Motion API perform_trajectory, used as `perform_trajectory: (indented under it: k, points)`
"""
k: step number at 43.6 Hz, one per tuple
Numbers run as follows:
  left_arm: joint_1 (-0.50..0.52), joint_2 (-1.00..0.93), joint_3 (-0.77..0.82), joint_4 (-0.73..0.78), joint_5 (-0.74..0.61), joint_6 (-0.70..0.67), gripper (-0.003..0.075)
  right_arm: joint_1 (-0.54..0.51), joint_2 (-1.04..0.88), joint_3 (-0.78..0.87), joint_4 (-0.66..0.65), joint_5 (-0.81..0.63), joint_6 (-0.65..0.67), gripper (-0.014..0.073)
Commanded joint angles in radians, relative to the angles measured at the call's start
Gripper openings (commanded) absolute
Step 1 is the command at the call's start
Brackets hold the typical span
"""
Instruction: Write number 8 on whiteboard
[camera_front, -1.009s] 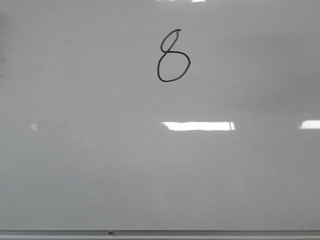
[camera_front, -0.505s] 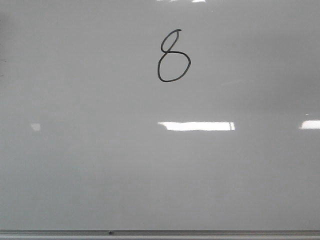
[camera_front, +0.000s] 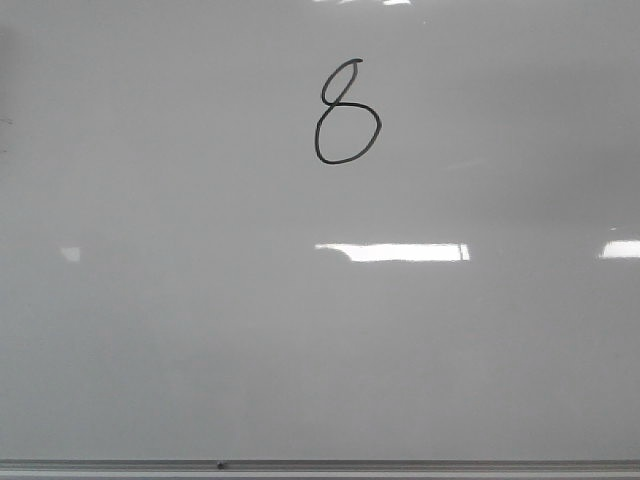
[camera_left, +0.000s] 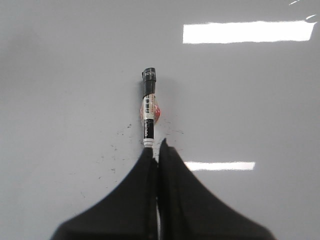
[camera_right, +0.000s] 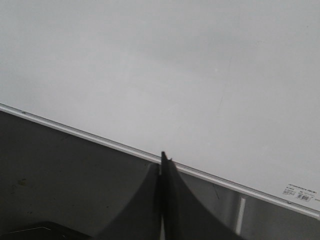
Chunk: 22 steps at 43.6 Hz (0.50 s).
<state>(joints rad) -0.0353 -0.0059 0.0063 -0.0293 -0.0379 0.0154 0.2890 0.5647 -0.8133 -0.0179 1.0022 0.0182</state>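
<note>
The number 8 (camera_front: 346, 113) is drawn in thin black marker on the whiteboard (camera_front: 200, 330), near the top middle of the front view. No gripper shows in the front view. In the left wrist view my left gripper (camera_left: 155, 150) is shut and empty, and a black-and-white marker (camera_left: 148, 107) sits ahead of the fingers on the board (camera_left: 65, 100). In the right wrist view my right gripper (camera_right: 163, 159) is shut and empty, over the board's metal edge strip (camera_right: 100, 141). The 8 is out of both wrist views.
The board's grey edge strip (camera_front: 400, 465) runs along the near side in the front view. Bright light glares (camera_front: 395, 252) lie on the board. Small dark specks (camera_left: 112, 150) dot the board near the marker. A dark surface (camera_right: 60, 180) lies beyond the board's edge.
</note>
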Motion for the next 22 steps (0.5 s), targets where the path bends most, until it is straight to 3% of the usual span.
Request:
perform_trajectory:
  k: [1,11,16,22]
  points:
    - [-0.001,-0.014,0.015,-0.008,-0.089,-0.009,-0.0021,-0.006,0.002,-0.026,-0.011,-0.062,0.0,-0.0108]
    - [-0.001,-0.014,0.015,-0.008,-0.089,-0.009,-0.0021,-0.03,-0.062,-0.007,-0.018,-0.075,0.0,-0.0108]
    - [-0.001,-0.014,0.015,-0.008,-0.089,-0.009,-0.0021,-0.081,-0.152,0.07,-0.002,-0.178,-0.036,-0.0104]
    - [-0.001,-0.014,0.015,-0.008,-0.089,-0.009,-0.0021,-0.167,-0.276,0.243,0.003,-0.406,-0.075,-0.0105]
